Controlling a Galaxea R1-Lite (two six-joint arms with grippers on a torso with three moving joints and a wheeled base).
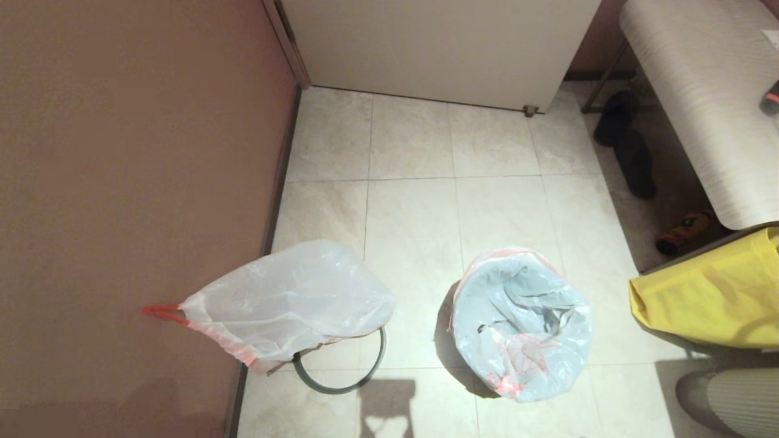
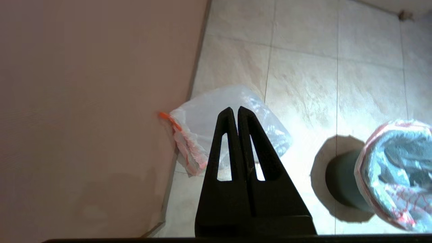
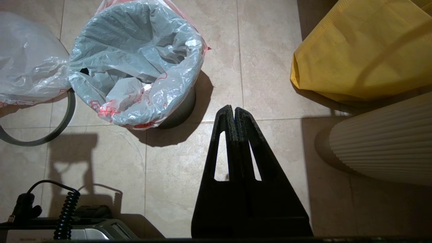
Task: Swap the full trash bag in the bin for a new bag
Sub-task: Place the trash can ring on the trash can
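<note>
Two bags are out on the tiled floor, and the new bag (image 1: pixel 522 328) already lines the bin (image 3: pixel 179 109), ahead of the right gripper (image 3: pixel 234 111) and off toward the left arm's side; its film is draped over the rim with the red-orange hem outside, and its print shows on the near inner wall; the liner sags in loose folds and I see nothing lying in it; the bin's dark wall shows only below the film. The main risk, as I judge it: the grey rim ring (image 1: pixel 365 377) is not on the bin but lies on the floor, partly under the full trash bag (image 1: pixel 286 301), so the liner is held by drape alone and could slip inward; pulling the ring free could drag or tip that bag. The full trash bag lies on its side ahead of the left gripper (image 2: pixel 235 111), against the wall (image 1: pixel 122 182), its drawstring loop (image 1: pixel 161 312) touching that wall; its contents are too faint to name. Both grippers hang above the floor with fingers pressed together, holding nothing. A yellow fabric bag (image 3: pixel 357 50) stands ahead of the right gripper, on its outer side.
</note>
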